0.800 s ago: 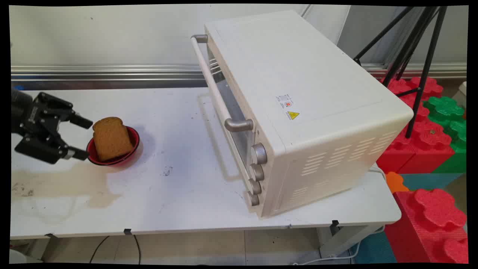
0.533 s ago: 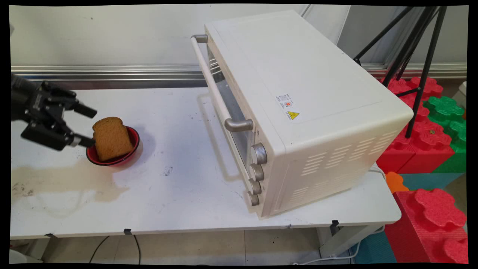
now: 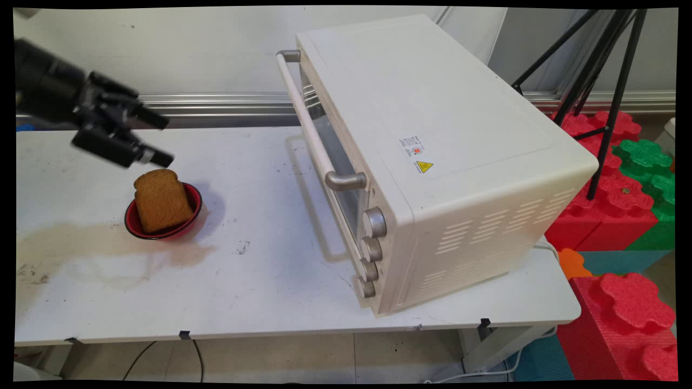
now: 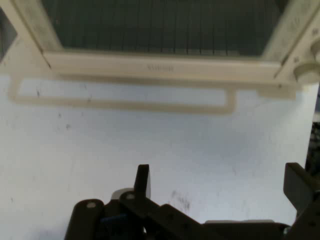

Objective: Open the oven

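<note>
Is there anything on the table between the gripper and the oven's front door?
Nothing visible: bare table lies between the open gripper and the oven. The bowl with the bread slice sits below the gripper, off that line.

The gripper point(image 4: 220, 182) is hanging above the bare white table point(image 4: 100, 150) with its two black fingers point(image 4: 142, 181) spread wide apart and holding nothing. Beyond it, the cream toaster oven point(image 4: 165, 67) is facing the hand, its glass door point(image 4: 160, 25) closed and casting a handle-shaped shadow on the tabletop.
</note>
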